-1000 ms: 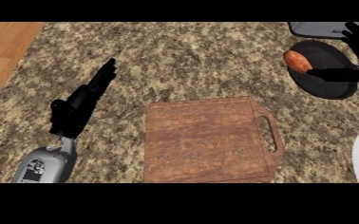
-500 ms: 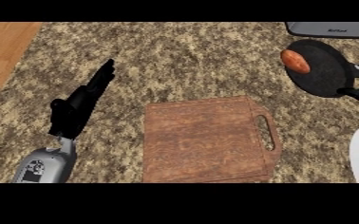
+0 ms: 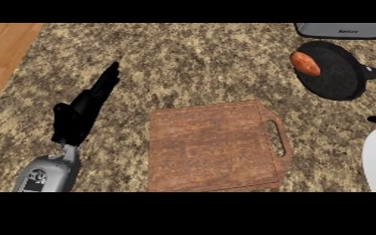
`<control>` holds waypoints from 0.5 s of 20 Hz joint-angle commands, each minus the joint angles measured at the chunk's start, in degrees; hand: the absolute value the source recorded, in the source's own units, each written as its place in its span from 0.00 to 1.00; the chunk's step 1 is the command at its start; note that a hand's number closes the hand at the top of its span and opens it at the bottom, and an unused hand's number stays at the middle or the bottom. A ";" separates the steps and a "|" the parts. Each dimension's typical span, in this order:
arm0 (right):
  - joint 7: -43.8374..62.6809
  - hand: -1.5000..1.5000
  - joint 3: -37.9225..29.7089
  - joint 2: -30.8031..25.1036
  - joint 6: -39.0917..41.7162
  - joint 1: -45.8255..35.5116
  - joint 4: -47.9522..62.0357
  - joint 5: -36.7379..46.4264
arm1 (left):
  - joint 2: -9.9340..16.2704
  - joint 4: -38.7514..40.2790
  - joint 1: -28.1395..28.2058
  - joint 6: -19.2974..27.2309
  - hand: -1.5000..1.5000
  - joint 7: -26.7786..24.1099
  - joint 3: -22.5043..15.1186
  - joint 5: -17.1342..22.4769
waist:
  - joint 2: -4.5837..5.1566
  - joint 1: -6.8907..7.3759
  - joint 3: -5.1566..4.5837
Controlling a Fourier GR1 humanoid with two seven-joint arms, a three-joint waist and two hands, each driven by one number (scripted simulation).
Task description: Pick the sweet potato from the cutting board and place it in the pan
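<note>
Sweet potato (image 3: 305,63), we see, lies on the left edge of the round black pan (image 3: 334,70) at the far right, well apart from the left robot hand (image 3: 82,110) at the near left, whose fingers stretch straight and hold nothing. Nearest us sits the rectangular wooden cutting board (image 3: 213,147), grained, with a slotted handle. Beneath everything spreads the speckled stone desk (image 3: 198,59).
</note>
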 commanded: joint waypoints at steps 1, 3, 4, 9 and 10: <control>-6.20 0.00 0.01 -1.28 7.55 2.76 -0.46 -0.27 | 2.00 -0.74 1.80 -2.18 0.50 -0.82 1.45 1.33 | -0.32 -0.09 -0.09; -7.16 0.00 -0.52 -0.97 8.07 3.92 -0.62 -0.95 | -0.65 -1.03 0.61 0.37 0.50 1.01 -0.48 -0.47 | -0.26 -0.34 -0.01; -8.29 0.00 -0.35 1.28 5.69 4.57 -0.99 -0.86 | 1.17 -1.88 3.04 -1.30 0.50 -0.44 0.69 0.58 | -0.38 0.08 -0.06; -12.64 0.00 0.17 3.16 4.18 9.29 -2.27 -0.68 | 0.67 -0.50 2.42 -1.07 0.50 -0.75 1.01 0.30 | -0.42 -0.55 -0.04; -10.55 0.00 0.04 2.09 4.66 7.96 -2.15 -0.88 | 2.09 -0.68 2.22 -2.67 0.50 -0.91 2.50 1.80 | -0.47 -0.39 -0.09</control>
